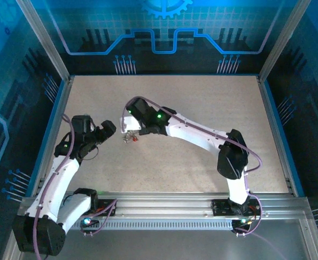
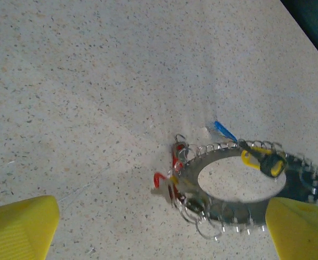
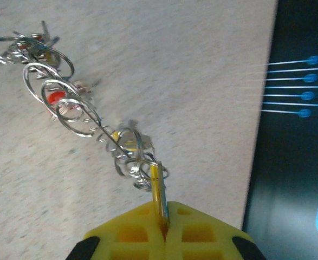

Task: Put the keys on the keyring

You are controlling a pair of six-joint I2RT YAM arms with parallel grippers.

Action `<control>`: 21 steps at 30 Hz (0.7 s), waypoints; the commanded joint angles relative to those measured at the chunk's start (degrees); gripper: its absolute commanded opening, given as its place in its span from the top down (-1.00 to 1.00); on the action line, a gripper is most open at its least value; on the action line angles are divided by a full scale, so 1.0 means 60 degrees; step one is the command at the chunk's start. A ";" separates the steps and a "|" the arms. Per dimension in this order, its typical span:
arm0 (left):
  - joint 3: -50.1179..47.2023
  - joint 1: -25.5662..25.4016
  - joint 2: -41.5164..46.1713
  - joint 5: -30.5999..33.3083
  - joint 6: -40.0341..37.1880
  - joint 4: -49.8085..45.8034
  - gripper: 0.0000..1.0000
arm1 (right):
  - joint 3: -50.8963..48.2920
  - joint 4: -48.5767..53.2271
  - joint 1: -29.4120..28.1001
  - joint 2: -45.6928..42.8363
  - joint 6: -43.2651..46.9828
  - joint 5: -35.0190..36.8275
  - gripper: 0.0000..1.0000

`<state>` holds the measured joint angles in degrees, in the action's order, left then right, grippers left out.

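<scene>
Speckled beige table [image 1: 202, 108], blue-lit walls [image 1: 164, 32] all around, two arms reaching toward the middle-left of the surface.

Right gripper [image 1: 127, 125] is the busy one. From its wrist cam the yellow fingers [image 3: 131, 233] are pressed together with no gap, pinching a thin yellowish edge right at the tip [image 3: 163, 227]. That looks like the rim of the keyring [image 3: 93, 122] seen edge-on. The ring runs away from the fingers up and to the left, with a mess of small silver loops hanging off it and bits of red and yellow tucked in among them.

Left gripper [image 1: 111, 129] sits just left of the right one, jaws spread wide, holding nothing. Its cam looks straight at the keyring [image 2: 229, 208] between its two yellow fingers [image 2: 23, 225], not touching it.

Keys [image 2: 160, 180]: red ones bunch at the ring's left side, a blue one pokes out past the far rim, a yellow one lies on the far right rim.

The ring hangs well above the table.
</scene>
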<state>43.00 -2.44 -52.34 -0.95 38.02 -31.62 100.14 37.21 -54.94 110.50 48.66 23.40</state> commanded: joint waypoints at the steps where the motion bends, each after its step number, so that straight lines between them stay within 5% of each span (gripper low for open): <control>1: 0.0077 0.0113 -0.0235 -0.0560 -0.0037 0.0156 -0.98 | -0.1055 0.0651 0.0201 -0.1004 0.1101 -0.0874 1.00; 7: -0.0287 0.0143 -0.0341 -0.1664 -0.0039 0.1033 -0.98 | -0.2979 0.0679 0.0488 -0.2231 0.0706 -0.1687 1.00; 21: -0.0700 0.0143 -0.0337 -0.1702 0.0206 0.1499 -0.98 | -0.6586 0.0782 0.1398 -0.3577 0.1110 -0.3365 1.00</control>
<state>40.29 -2.17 -54.59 -9.52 38.13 -24.75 61.98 37.10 -47.88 89.47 48.36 6.92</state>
